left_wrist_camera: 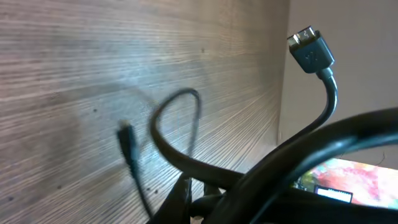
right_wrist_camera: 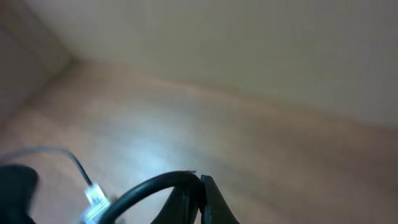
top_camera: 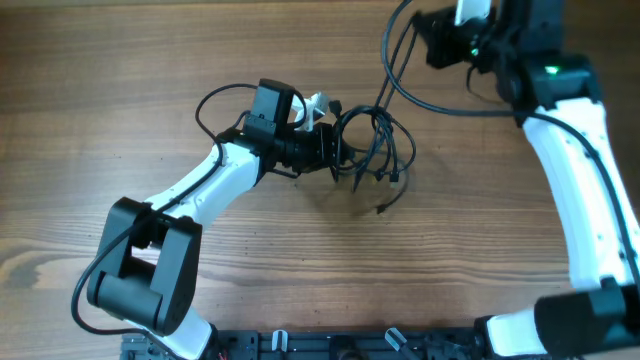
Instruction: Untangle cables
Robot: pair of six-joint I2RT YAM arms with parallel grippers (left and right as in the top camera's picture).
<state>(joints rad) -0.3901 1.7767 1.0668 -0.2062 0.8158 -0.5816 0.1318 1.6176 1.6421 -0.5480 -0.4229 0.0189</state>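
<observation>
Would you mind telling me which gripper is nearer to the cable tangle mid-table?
Left. The left gripper is shut on the tangle itself; the right gripper is far off at the back right, pinching one strand.

- A wooden tabletop (top_camera: pixel 480 230) with brown, streaky grain running left to right fills the overhead view.
- Soft, even light falls on it, with faint shadows and a pale sheen in the right wrist view.
- Beyond its far edge stands a plain, pale wall (right_wrist_camera: pixel 249 37).
</observation>
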